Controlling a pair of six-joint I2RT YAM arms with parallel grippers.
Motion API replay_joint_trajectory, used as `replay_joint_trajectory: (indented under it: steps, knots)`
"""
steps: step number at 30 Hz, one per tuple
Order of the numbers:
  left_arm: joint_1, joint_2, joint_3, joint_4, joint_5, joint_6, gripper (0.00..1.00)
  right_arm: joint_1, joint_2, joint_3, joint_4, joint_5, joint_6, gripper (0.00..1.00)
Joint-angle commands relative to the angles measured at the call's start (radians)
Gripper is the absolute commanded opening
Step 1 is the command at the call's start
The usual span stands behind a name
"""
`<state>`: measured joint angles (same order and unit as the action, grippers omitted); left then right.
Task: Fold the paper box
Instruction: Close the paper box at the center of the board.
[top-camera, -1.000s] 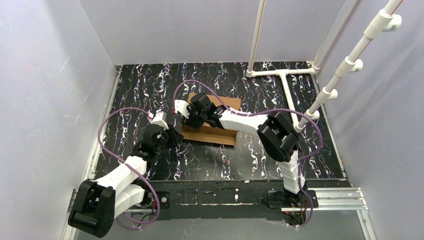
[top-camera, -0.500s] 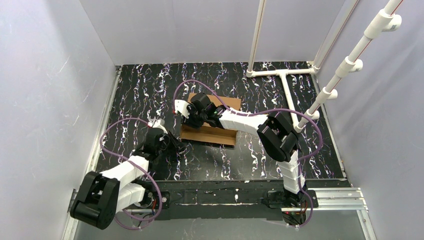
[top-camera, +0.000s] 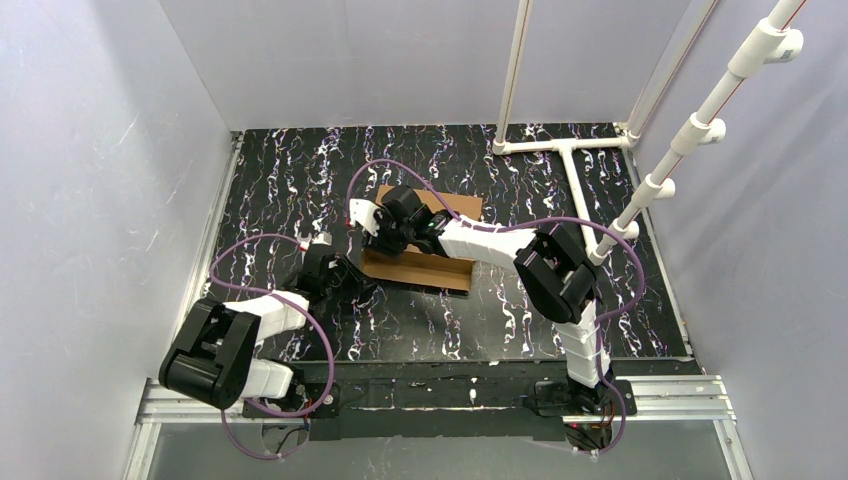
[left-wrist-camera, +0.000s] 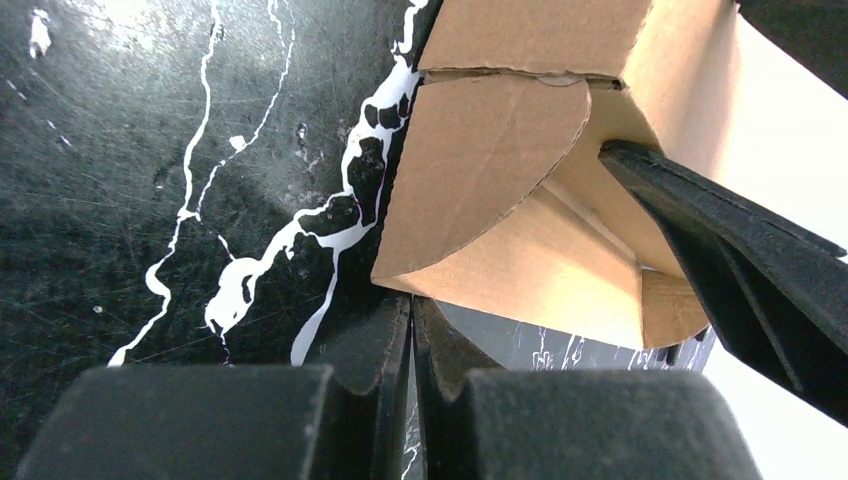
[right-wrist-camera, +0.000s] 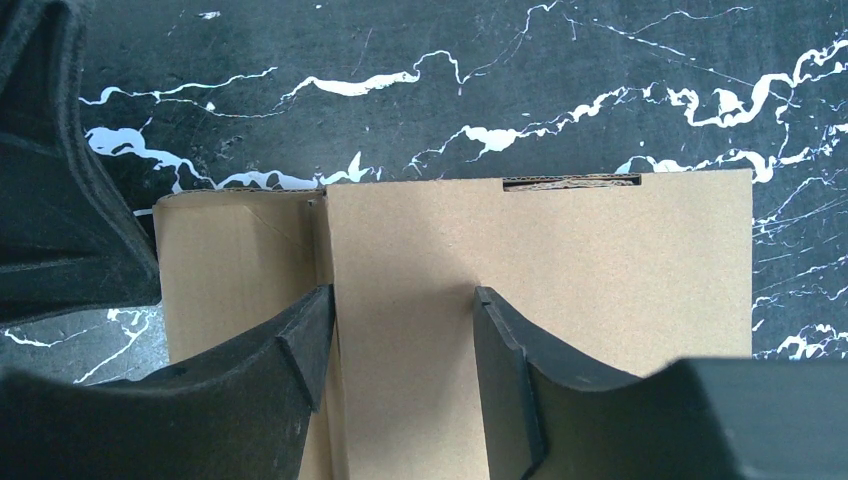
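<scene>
Here, left end effector (left-wrist-camera: 411, 322) closed beside rounded-tabbed corrugated paper box (left-wrist-camera: 500, 180); right end effector (right-wrist-camera: 402, 300) spread.

Paper box (top-camera: 425, 268) on the table (top-camera: 300, 170), right claw (top-camera: 392, 242) above its left end, left claw (top-camera: 356, 282) just beside its near-left corner.

Readable text: none in any view.
Box (right-wrist-camera: 540, 260): plain brown card, no print.
Worktop (top-camera: 300, 170): white veining only, no lettering.

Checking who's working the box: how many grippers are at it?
2. The right gripper is open over the paper box, on its top panel. The left gripper is shut, low beside the rounded flap at the box's left end. Contact is unclear.
</scene>
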<state>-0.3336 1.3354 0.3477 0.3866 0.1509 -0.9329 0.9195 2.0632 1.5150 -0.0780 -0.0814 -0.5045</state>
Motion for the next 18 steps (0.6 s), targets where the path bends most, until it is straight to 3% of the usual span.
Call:
replay_joint_trajectory:
  steps: [1,18]
  knots:
    - [0.002,-0.002,0.0,-0.017,-0.078,0.011,0.04,-0.014,0.059,-0.008,-0.124,-0.003,0.018,0.59]
    - [0.058,-0.042,0.068,0.025,-0.043,0.14,0.06,-0.014,0.06,-0.003,-0.142,-0.025,0.014,0.58]
